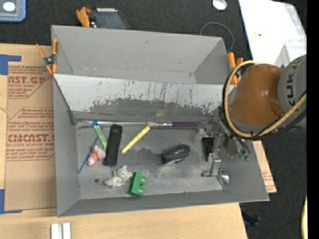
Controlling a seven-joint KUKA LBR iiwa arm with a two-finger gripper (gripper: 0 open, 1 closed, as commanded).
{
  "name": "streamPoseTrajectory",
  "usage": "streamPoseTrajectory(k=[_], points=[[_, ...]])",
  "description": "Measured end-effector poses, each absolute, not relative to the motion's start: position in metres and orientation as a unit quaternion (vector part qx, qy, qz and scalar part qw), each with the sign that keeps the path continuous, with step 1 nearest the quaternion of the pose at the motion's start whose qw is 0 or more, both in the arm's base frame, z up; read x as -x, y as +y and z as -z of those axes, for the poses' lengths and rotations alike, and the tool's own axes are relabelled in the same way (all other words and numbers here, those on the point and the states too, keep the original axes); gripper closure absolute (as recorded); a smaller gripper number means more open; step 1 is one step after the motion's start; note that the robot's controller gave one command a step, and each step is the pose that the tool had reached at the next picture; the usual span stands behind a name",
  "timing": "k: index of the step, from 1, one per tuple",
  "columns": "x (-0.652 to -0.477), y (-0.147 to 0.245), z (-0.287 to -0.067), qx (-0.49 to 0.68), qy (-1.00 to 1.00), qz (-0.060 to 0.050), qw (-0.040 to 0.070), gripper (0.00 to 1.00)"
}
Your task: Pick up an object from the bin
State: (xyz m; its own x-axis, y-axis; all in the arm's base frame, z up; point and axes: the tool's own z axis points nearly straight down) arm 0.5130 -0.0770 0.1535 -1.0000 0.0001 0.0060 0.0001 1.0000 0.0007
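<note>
My gripper (217, 175) hangs low at the right end of the bin floor, its two silver fingers a little apart and open, with nothing between them. The nearest thing is a dark, rounded, mouse-shaped object (175, 154), lying to the gripper's left in the middle of the floor and apart from it. Further left, a yellow stick (135, 139) lies slanted.
At the left of the floor lie a black bar (113, 144), a green tube (101, 136), a pink piece (96, 155), a thin blue stick (86, 162), a small white figure (117, 177) and a green block (137, 183). A thin purple rod (174, 125) lies along the back wall.
</note>
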Motion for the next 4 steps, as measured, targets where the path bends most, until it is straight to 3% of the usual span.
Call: streamPoseTrajectory(k=[1,2,3,4], points=[[-0.515,-0.077,-0.157,-0.001,-1.0,0.0,-0.001,0.0],[-0.543,-0.046,-0.107,-0.069,-0.998,-0.001,-0.005,0.0],[-0.547,-0.029,-0.088,-0.103,-0.995,0.0,0.001,0.0],[-0.54,0.002,-0.1,-0.085,-0.996,0.002,-0.002,0.0]])
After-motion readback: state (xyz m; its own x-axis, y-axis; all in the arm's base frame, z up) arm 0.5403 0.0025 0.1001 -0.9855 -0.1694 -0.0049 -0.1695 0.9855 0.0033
